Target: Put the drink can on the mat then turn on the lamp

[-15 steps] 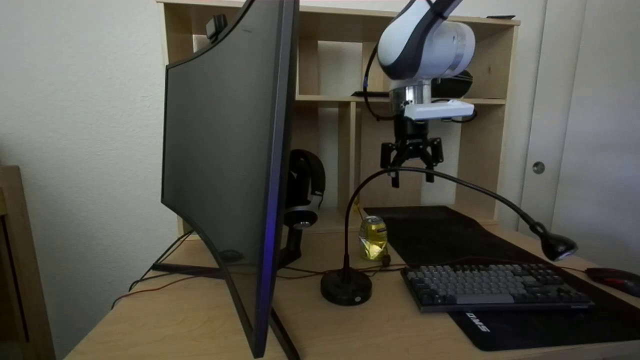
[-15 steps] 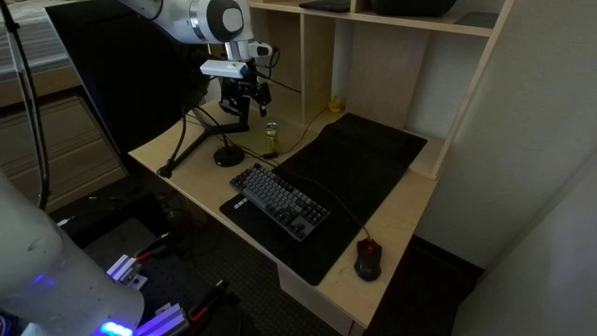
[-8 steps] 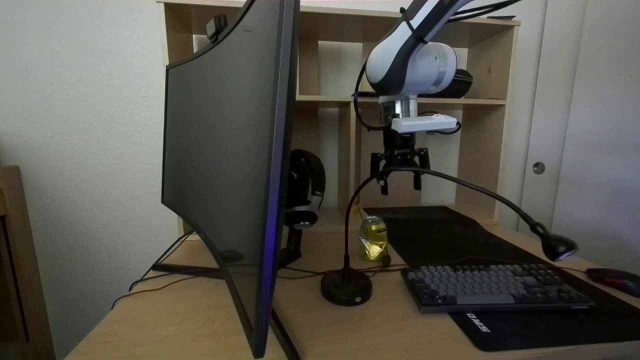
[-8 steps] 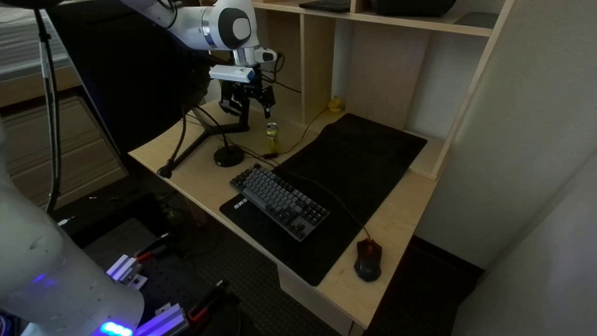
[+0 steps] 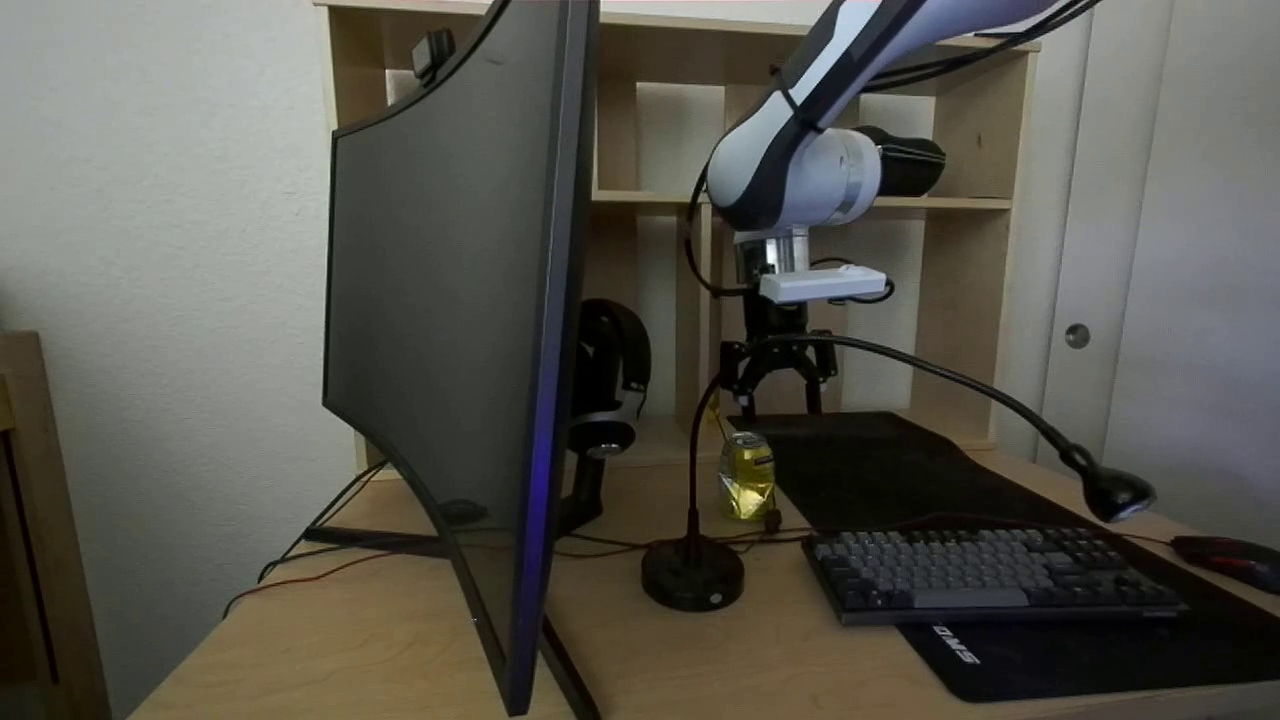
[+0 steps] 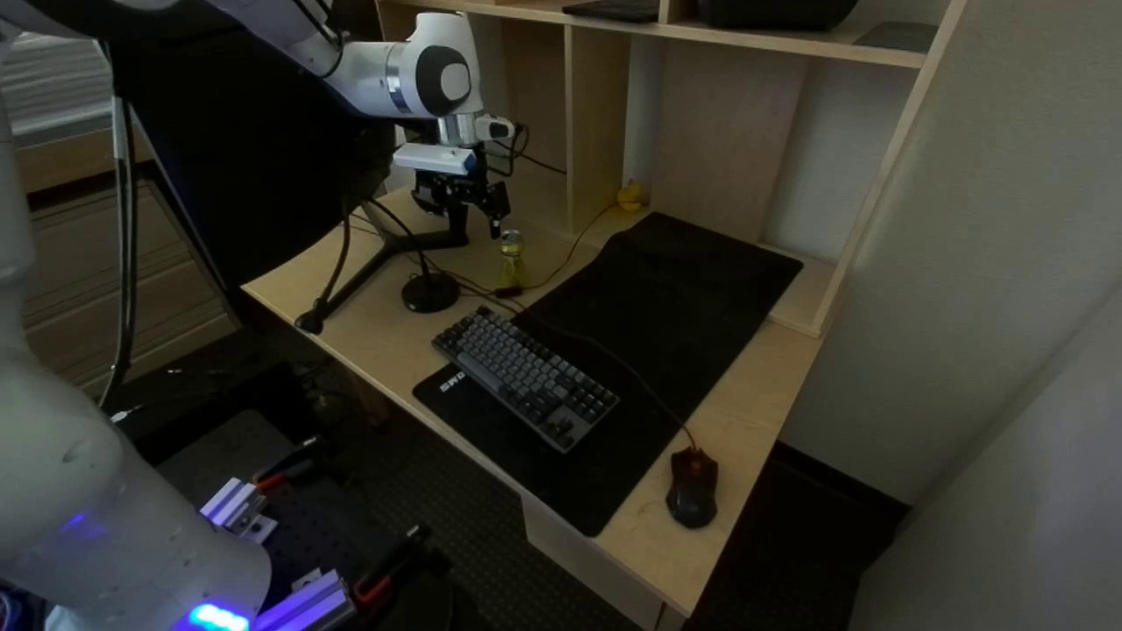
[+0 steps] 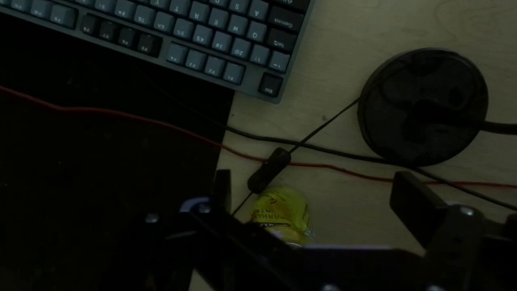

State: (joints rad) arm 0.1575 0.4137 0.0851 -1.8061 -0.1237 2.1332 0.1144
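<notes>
The gripper [image 5: 780, 407] points downward over the desk [image 5: 740, 665]; its fingers [image 7: 418, 208] are spread wide. The drink can [image 7: 284, 210] stands upright on the desk surface, lower than the fingertips. In an exterior view, one fingertip appears just above the level of the can's rim. In the wrist view, the can appears inside the gap between the fingers, nearer the finger at picture left; the gripper body covers part of its top end. A dark cord block [image 7: 269, 170] lies in the same gap, beside the can; contact between the two cannot be confirmed. The mat [image 7: 101, 161] extends below and past the picture-left finger, its edge close to the can. The keyboard [image 7: 202, 36] rests partly on the mat, past the tip of that finger. The round base of the lamp [image 7: 422, 107] sits past the tip of the opposite finger; in an exterior view, the lamp's neck arches in front of the gripper, and its head is well apart from the fingers. The mouse [image 6: 692, 489] is well apart from them in both exterior views.
</notes>
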